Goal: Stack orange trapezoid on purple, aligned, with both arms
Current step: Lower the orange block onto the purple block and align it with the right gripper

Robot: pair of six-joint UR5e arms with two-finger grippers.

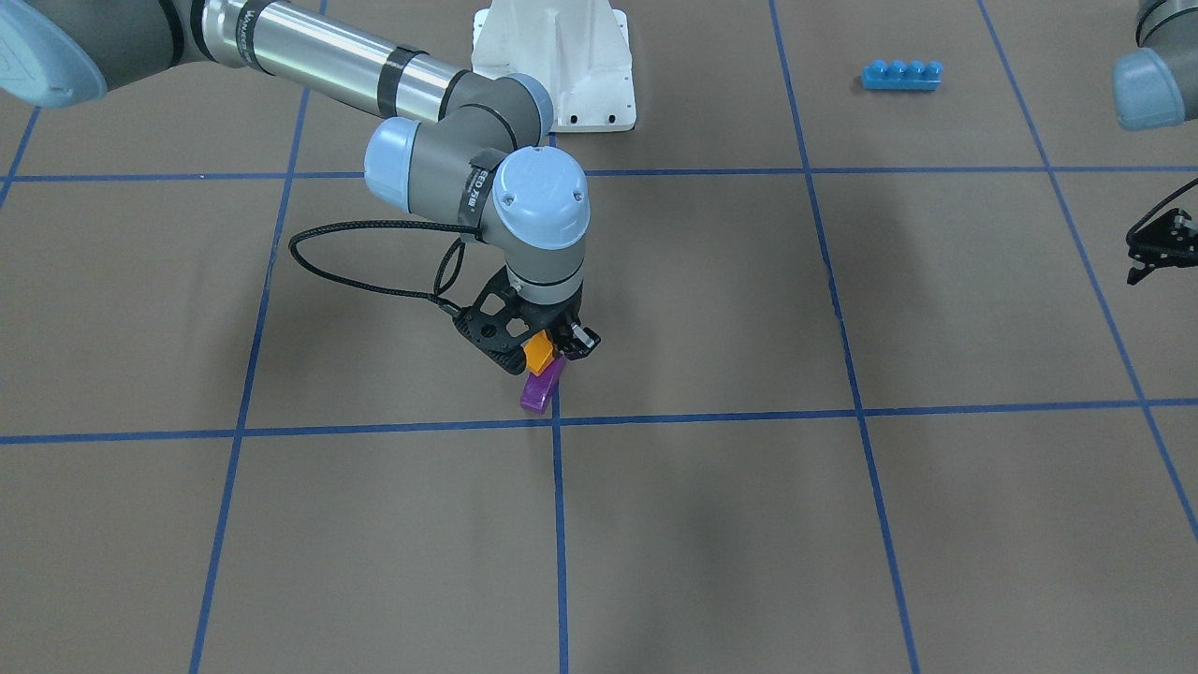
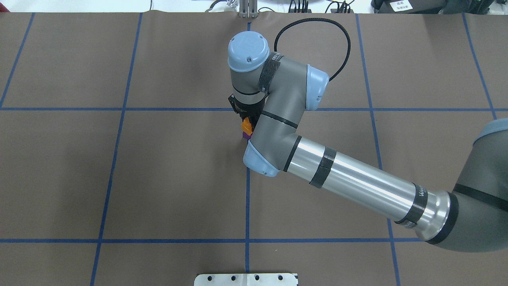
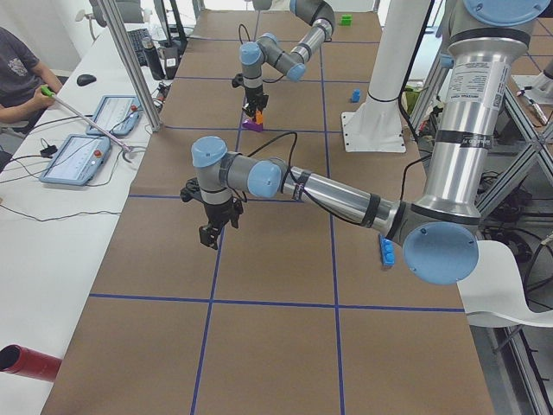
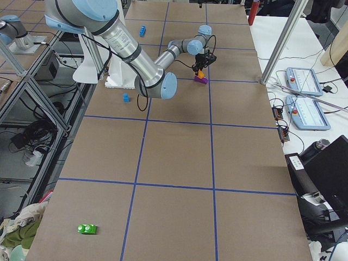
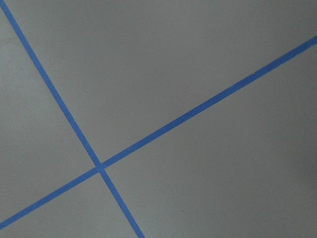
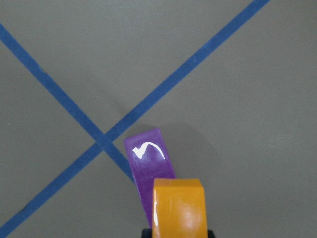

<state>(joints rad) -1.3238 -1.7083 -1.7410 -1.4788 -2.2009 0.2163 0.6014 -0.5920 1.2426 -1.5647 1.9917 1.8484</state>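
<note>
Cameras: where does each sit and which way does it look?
Front-facing: across table, facing base; right pincer holds orange trapezoid over purple.
Overhead: behind base, looking down; right arm.
Exterior left: table's left end; left arm near.
Exterior right: table's right end; right arm near.
Left wrist: down at tape lines; no body.
Right wrist: down on orange trapezoid and purple; front-facing shares them.

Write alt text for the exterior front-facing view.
The right hand holds the orange trapezoid right over the purple block, which sits on the brown table at a crossing of blue tape lines. A long blue brick lies at the view's upper right, and the left hand shows at its right edge.
</note>
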